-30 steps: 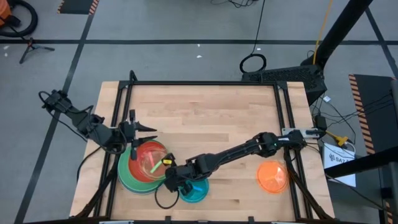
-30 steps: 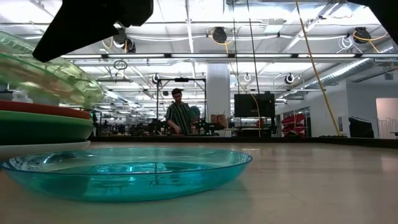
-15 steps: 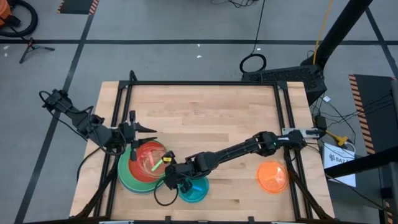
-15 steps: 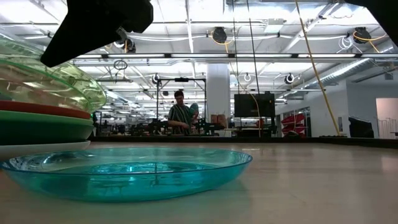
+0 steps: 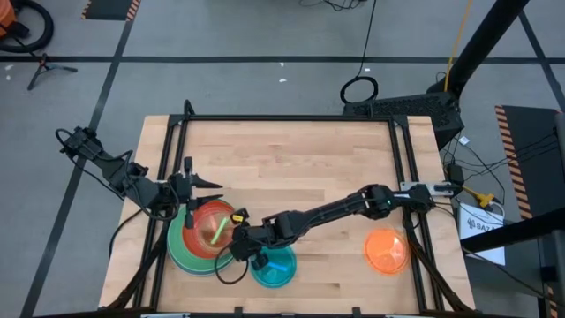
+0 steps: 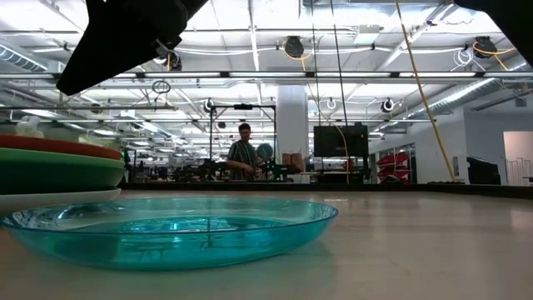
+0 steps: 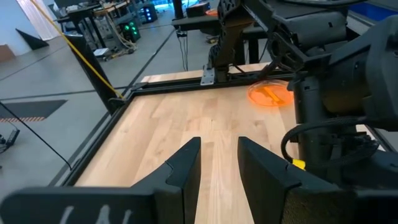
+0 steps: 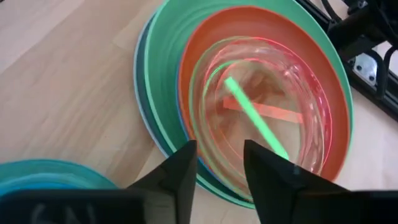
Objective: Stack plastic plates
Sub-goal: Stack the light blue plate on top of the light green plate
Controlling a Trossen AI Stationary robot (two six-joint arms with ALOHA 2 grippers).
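Observation:
A stack of plastic plates [image 5: 201,240] sits at the table's near left: large green ones below, a red-orange one [image 8: 249,25] on them, and a translucent lime plate [image 8: 200,93] lying in it together with a pink one [image 8: 298,106]. My right gripper [image 8: 219,152] hovers open just above the stack's near right rim and touches nothing. A cyan plate [image 5: 272,268] rests flat on the table beside the stack, and an orange plate [image 5: 387,251] lies at the near right. My left gripper [image 5: 210,183] waits open past the stack's far edge, nothing between its fingers.
A black metal frame [image 5: 291,119] runs around the wooden table. My right arm [image 5: 335,212] stretches across the near half of the table, from the right edge to the stack. Beyond the table, a person [image 6: 243,158] stands far back in the room.
My right gripper has opened and let go of the lime plate. The plate, held tilted above the stack a second ago, has dropped flat into the red-orange plate. My left gripper has kept still.

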